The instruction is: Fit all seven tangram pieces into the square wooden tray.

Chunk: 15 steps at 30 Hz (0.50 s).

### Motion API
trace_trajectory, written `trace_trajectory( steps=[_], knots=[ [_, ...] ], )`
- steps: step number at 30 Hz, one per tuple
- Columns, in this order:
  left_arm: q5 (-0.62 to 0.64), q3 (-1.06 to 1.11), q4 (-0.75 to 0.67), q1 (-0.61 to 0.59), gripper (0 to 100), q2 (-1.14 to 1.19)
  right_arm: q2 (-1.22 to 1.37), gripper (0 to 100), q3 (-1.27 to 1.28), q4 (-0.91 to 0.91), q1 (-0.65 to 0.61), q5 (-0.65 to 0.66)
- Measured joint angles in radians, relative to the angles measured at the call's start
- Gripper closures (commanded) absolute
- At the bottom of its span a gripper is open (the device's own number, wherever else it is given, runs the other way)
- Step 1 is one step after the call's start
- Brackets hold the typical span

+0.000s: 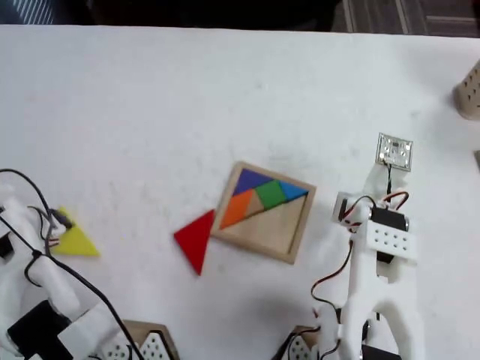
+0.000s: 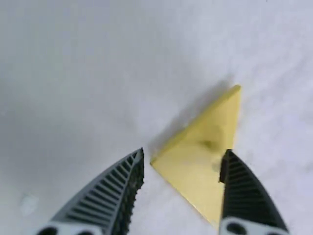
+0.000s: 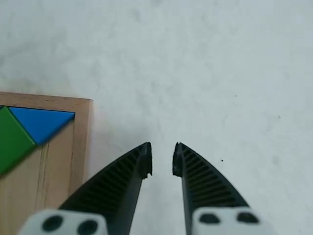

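Note:
The square wooden tray (image 1: 294, 236) lies mid-table holding purple, green, blue (image 3: 41, 122), orange and tan pieces; its near half is bare wood. A red triangle (image 1: 195, 238) lies on the table against the tray's left edge. A yellow triangle (image 1: 76, 241) lies flat on the table far left. My left gripper (image 2: 183, 154) is open just above the yellow triangle (image 2: 203, 161), one finger (image 2: 239, 191) over it and the other beside it. My right gripper (image 3: 162, 147) hovers over bare table beside the tray's corner (image 3: 82, 127), almost shut with nothing in the narrow gap.
The left arm (image 1: 30, 255) with its cables sits at the table's front left, the right arm (image 1: 382, 247) to the right of the tray. A perforated wooden object (image 1: 469, 90) stands at the far right edge. White table stretches behind the tray.

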Motion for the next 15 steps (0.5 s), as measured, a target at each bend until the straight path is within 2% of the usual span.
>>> trace_trajectory(
  steps=[15],
  knots=[
    [-0.002, 0.132, -0.115, 0.000, 67, 0.000, 0.000, 91.6, 0.000, 0.000, 0.000, 0.000]
  ],
)
